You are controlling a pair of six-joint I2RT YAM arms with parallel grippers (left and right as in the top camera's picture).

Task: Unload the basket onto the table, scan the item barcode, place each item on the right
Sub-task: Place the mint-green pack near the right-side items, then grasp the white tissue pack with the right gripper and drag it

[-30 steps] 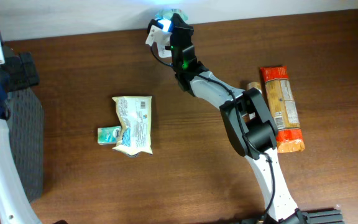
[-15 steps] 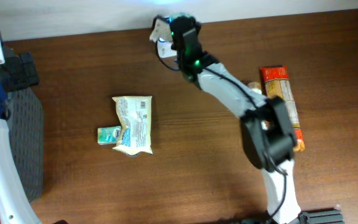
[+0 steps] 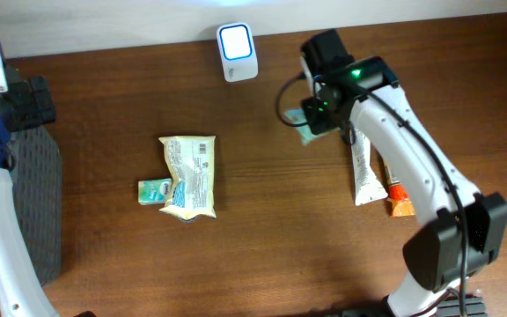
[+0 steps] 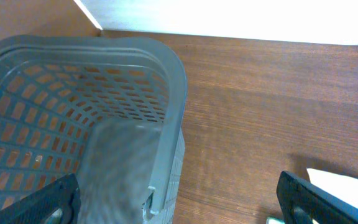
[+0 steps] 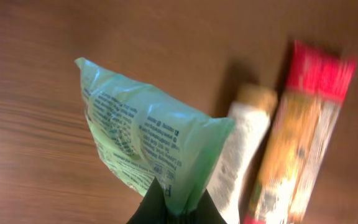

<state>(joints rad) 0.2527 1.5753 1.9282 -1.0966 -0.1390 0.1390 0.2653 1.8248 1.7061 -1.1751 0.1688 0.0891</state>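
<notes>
Right arm [image 3: 412, 167] stretched toward the tabletop's [image 3: 262, 255] back edge, right claw [image 5: 166, 202] clamped tight on pale green packet [image 5: 148, 140], near white blue-lit scanner box [image 3: 236, 53], left claw [image 4: 182, 199] spread wide over grey mesh basket [image 4: 73, 112].

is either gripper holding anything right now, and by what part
The right gripper is shut on a pale green packet, pinching it by one end. The left gripper is open and empty.
</notes>
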